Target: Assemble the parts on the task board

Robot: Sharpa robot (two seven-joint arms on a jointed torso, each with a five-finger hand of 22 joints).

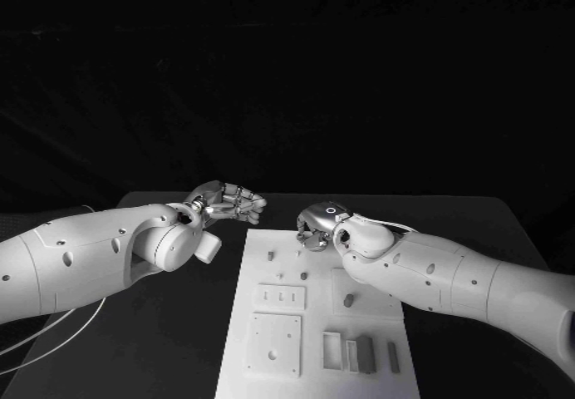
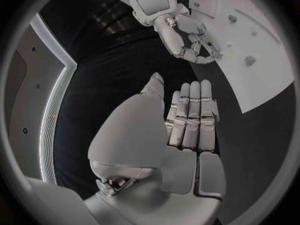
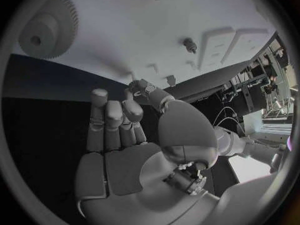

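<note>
Lighting is dim overall; the background beyond the table [image 1: 479,218] is black with no detail. The white board [image 1: 314,332] and both arms are the brightest surfaces and carry soft shading without hard glare. The gear [image 3: 47,27] on the board lies in grey shade. Both wrist views are circular fisheye pictures: straight edges bend toward the rim, which darkens and blurs.

The right arm [image 1: 455,278] covers the upper right part of the task board [image 1: 270,274]; the board's near end runs off the head view's bottom edge; whether the right hand [image 1: 321,223] touches anything cannot be told; the small parts [image 1: 349,300] are too tiny to identify.
</note>
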